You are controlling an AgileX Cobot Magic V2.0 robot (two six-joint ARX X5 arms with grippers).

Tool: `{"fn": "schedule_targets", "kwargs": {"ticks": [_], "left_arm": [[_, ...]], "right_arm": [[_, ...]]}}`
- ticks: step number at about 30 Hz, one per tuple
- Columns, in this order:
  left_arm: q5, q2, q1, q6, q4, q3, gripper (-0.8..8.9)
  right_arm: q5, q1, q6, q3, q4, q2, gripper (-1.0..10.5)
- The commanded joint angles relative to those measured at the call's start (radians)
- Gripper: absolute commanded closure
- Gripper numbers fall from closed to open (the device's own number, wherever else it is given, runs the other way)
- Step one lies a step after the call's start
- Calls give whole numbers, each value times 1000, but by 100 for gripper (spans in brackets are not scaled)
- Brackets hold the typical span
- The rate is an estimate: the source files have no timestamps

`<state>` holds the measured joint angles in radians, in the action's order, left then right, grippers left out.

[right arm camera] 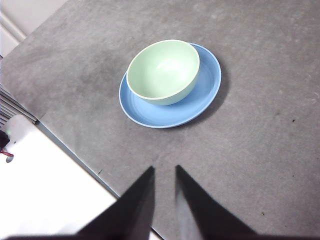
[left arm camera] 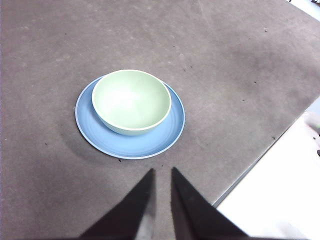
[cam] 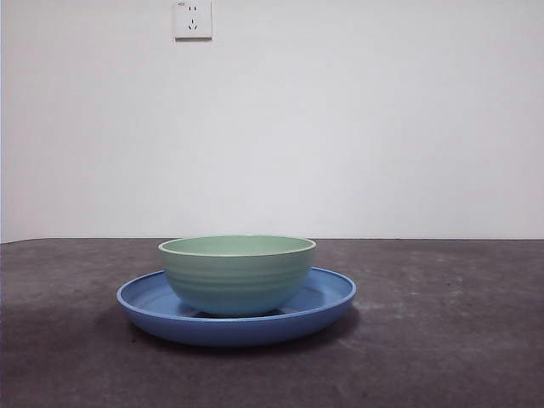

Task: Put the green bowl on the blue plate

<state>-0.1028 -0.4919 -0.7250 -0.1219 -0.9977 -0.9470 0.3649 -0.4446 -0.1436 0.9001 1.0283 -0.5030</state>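
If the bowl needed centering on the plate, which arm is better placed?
Neither clearly: the green bowl already sits on the blue plate, and the left gripper and right gripper both hang back, empty.

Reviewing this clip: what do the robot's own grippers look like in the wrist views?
Little shows. The left gripper is two plain black jaws, wedge-shaped and tapering to thin tips. The right gripper looks the same: two matte black tapered wedges. No cables, markings or labels show on either, and no arm appears in the front view.

The green bowl looks glazed and smooth, faintly ridged on its side. The blue plate is glossy. The table is matt, slightly rough grey.
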Motion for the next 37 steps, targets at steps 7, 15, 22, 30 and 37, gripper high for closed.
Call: {"fn": "schedule_targets", "kwargs": {"ticks": [7,15,22,30,37], "left_arm": [[1,-4,-8,-3,11,-10,789],[4,-3,-1,-2,11,-9,789],[-5,-3,219,0,6,-8,789],[8,80,509,159,251,194,789],[8,264,626,189,600,547,789]], "right_arm": [[2,-6,-5,9,-10,2,909],[2,-6,-5,9,-10,2,909],[2,-6,-5,9,-10,2,909],[2,-6,-5,9,-10,2,909],[2,-6,-5,9,-10,2,908]]}}
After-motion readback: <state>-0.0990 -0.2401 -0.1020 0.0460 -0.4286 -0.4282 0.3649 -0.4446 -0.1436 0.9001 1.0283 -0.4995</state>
